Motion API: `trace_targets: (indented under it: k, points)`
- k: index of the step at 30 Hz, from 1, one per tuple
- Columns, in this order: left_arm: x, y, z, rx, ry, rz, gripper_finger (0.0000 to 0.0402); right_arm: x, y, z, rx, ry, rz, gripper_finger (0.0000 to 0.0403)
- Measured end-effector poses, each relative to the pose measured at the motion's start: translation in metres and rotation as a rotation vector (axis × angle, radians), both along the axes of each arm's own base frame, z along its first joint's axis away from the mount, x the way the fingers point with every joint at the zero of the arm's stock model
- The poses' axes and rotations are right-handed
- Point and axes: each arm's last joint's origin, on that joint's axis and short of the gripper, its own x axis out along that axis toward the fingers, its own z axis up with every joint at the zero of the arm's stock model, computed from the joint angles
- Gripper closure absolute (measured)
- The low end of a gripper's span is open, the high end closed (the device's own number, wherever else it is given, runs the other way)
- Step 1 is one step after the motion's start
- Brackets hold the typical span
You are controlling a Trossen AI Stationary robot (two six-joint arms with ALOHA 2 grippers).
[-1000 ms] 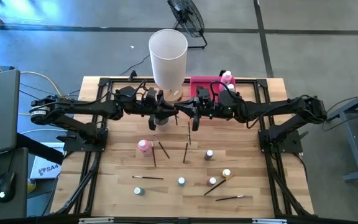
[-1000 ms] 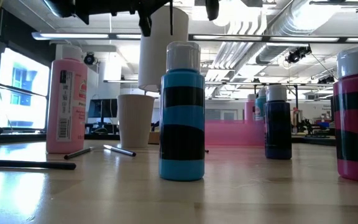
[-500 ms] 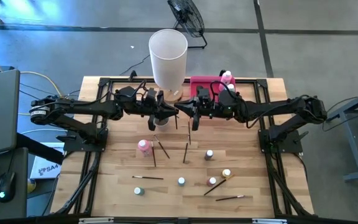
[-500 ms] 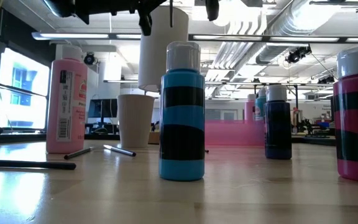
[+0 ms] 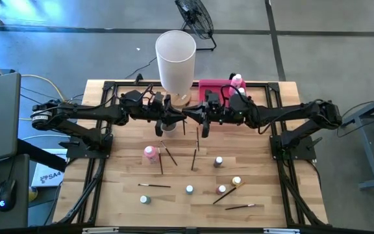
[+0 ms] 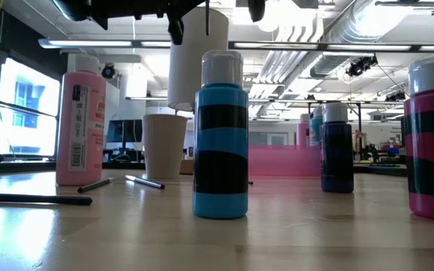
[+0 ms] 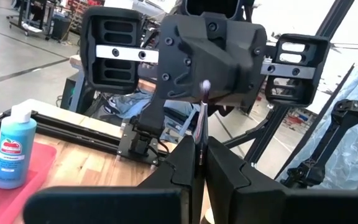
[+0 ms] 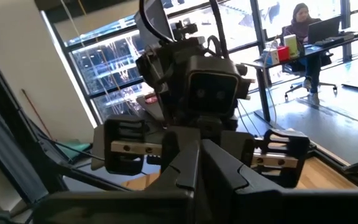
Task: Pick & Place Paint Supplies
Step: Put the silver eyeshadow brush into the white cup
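Note:
My two grippers meet tip to tip in the air over the table's far middle, in front of the tall white cylinder (image 5: 176, 62). My left gripper (image 7: 199, 158) is shut on a thin paintbrush (image 7: 201, 118). My right gripper (image 8: 199, 155) faces it, shut, with no brush showing in its own wrist view. A pink bottle (image 5: 150, 153), several tiny capped bottles (image 5: 219, 160) and several dark brushes (image 5: 193, 159) rest on the wooden table. My left gripper pinches the paintbrush's shaft (image 7: 199, 146) between its two fingers, just below the metal ferrule. The fingers come level from the table's left and lie across the brush. The brush is lifted clear, its ferrule and bristle end (image 7: 205, 86) sticking out past the fingers. My right gripper's fingertips are right at the brush; whether they touch it I cannot tell.
A pink tray (image 5: 214, 86) at the far edge holds a bottle (image 5: 237, 81). A paper cup (image 6: 164, 145) stands under the cylinder. A blue bottle (image 6: 221, 135) and a pink bottle (image 6: 81, 120) stand close to the low camera. Dark metal frames line both table sides.

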Motion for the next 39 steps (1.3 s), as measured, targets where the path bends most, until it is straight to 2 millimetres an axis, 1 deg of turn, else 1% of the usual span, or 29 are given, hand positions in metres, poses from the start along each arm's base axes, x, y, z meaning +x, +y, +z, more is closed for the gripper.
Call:
trace_targets:
  k: [6,9,11,14,17,20,24,28,32,35,37,39]
  points:
    - [0.000,0.000,0.000,0.000,-0.002,0.002,0.0385,-0.005,0.000,0.006,0.026,-0.020,0.005,0.0320]
    - [-0.006,0.007,0.004,-0.009,-0.006,0.024,0.0385,-0.010,0.001,0.011,0.033,-0.029,0.007,0.0295]
    - [-0.011,0.013,0.007,-0.031,0.000,0.040,0.0384,-0.018,0.001,0.019,0.032,-0.044,0.007,0.0287]
    - [-0.020,0.022,0.008,-0.056,0.032,0.056,0.0384,-0.030,0.001,0.030,0.031,-0.068,0.007,0.0283]
    - [-0.026,0.027,0.008,-0.036,0.071,0.077,0.0384,-0.042,0.002,0.039,0.030,-0.072,0.002,0.0285]
    - [-0.027,0.026,0.005,0.030,0.102,0.103,0.0384,-0.056,0.002,0.047,0.020,-0.066,0.000,0.0288]
    - [-0.027,0.028,0.000,0.058,0.150,0.154,0.0384,-0.069,0.003,0.052,0.007,-0.044,-0.004,0.0288]
    - [-0.027,0.028,-0.005,0.055,0.207,0.147,0.0384,-0.075,0.003,0.054,0.025,-0.029,-0.004,0.0290]
    - [-0.035,0.025,0.001,0.072,0.195,0.148,0.0384,-0.075,0.003,0.053,0.032,-0.021,-0.003,0.0293]
    - [-0.048,0.022,0.005,0.092,0.231,0.175,0.0384,-0.074,0.003,0.052,0.034,-0.017,-0.007,0.0294]
    - [-0.061,0.018,0.008,0.108,0.267,0.206,0.0384,-0.073,0.003,0.052,0.034,-0.016,-0.007,0.0294]
    - [-0.071,0.016,0.006,0.117,0.276,0.246,0.0384,-0.073,0.002,0.052,0.035,-0.016,-0.010,0.0294]
